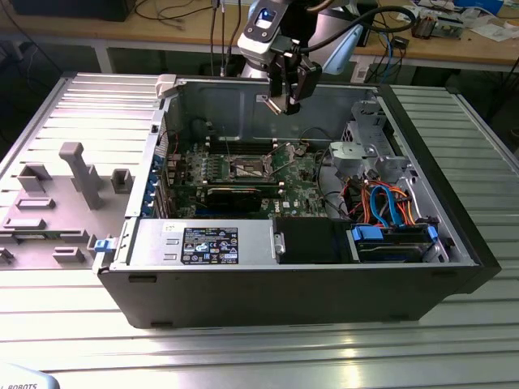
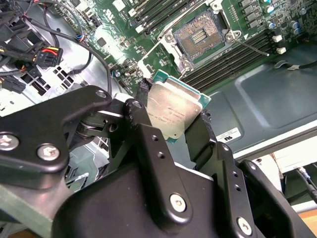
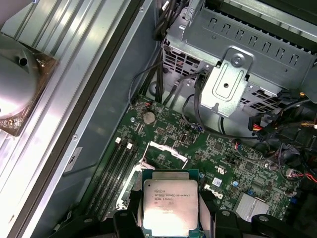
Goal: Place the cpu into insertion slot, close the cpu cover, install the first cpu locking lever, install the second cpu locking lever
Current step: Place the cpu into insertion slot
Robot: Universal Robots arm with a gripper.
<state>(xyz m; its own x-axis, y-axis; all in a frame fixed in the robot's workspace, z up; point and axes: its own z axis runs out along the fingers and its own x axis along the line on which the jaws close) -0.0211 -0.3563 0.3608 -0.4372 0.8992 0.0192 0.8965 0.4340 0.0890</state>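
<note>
Your one gripper point(image 2: 174, 106) clamps its two fingers point(image 2: 200, 136) on one cpu point(image 3: 170, 206), well above the one uncovered insertion slot point(image 2: 198, 34).

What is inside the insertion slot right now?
Only its bare contact grid; the insertion slot lies open and empty in the second wrist view. The cpu, clamped in the jaws, covers most of it in the first wrist view.

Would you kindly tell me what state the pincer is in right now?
The pincer is closed, holding the cpu above the open case.
</note>
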